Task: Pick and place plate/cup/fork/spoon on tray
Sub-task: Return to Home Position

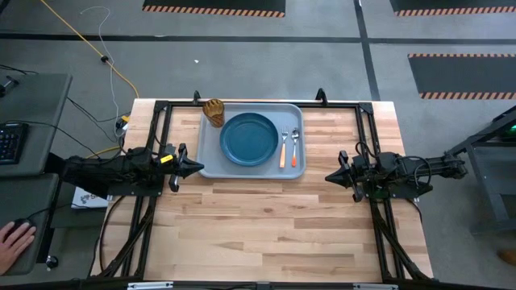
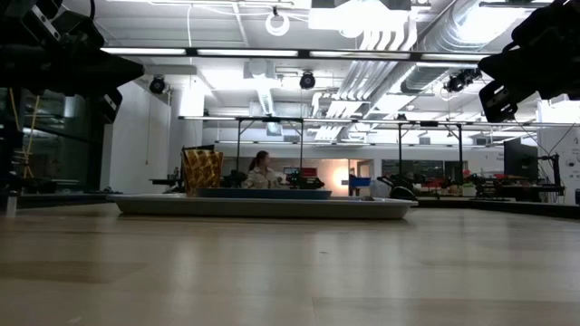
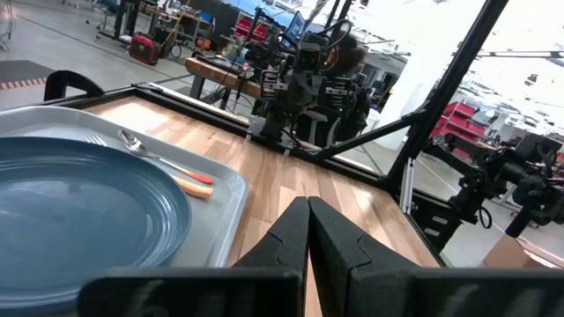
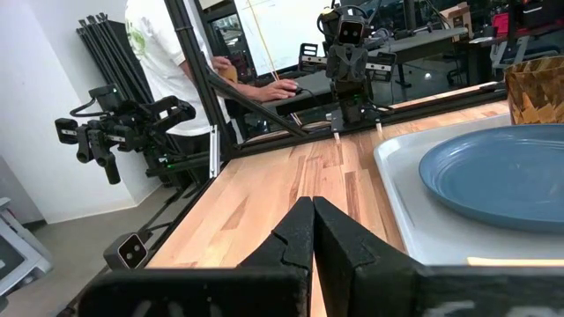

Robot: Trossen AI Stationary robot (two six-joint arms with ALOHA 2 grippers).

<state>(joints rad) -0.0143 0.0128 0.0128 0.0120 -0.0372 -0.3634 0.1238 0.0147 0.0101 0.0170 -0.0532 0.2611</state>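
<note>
The pale grey-blue tray [image 1: 210,161] lies on the far part of the table. On it rest the dark blue plate [image 1: 249,138], the amber cup [image 1: 214,111] at its far left corner, and the orange-handled fork [image 1: 284,147] and spoon [image 1: 295,150] side by side right of the plate. My left gripper [image 1: 200,167] is shut and empty, above the table at the tray's near left corner. My right gripper [image 1: 329,176] is shut and empty, right of the tray. The plate also shows in the left wrist view [image 3: 79,216] and right wrist view [image 4: 493,176].
A black frame [image 1: 242,103] runs along the table's far edge and sides. A person's hand [image 1: 14,242] rests on a side desk left of the table. The near half of the wooden table [image 1: 266,234] is bare wood.
</note>
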